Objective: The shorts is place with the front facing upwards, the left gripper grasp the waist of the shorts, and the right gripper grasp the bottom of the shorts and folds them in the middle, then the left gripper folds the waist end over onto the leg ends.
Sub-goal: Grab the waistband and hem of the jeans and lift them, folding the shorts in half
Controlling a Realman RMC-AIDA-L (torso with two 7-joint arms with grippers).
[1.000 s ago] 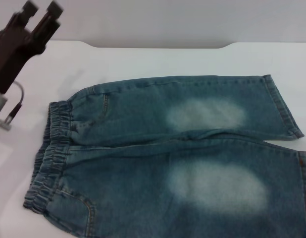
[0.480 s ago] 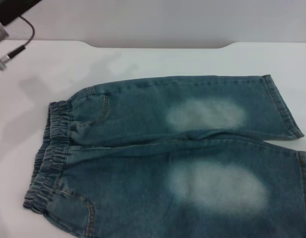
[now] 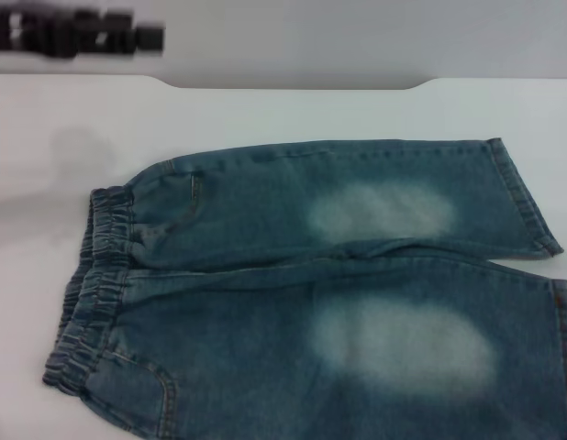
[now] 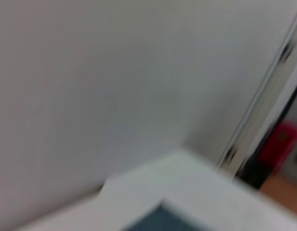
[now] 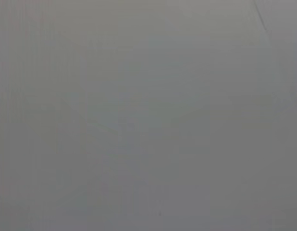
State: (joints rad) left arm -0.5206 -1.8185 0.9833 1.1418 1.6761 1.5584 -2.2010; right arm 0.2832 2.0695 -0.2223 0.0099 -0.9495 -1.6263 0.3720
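Denim shorts (image 3: 311, 293) lie flat on the white table (image 3: 265, 110), waistband (image 3: 95, 284) at the left, cuffs (image 3: 527, 197) running off at right. The left claw (image 3: 77, 35), a blur high beyond the waistband, can't be judged open or closed; the right is unseen. A descent missing the waistband's gathered edge could bunch the denim

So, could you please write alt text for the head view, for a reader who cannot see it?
Blue-green denim shorts lie flat and unfolded on a white table, ruffled waist on the robot's left, hemmed leg ends on its right. A blurred dark shape, probably the left gripper, sits high at far left, touching nothing.
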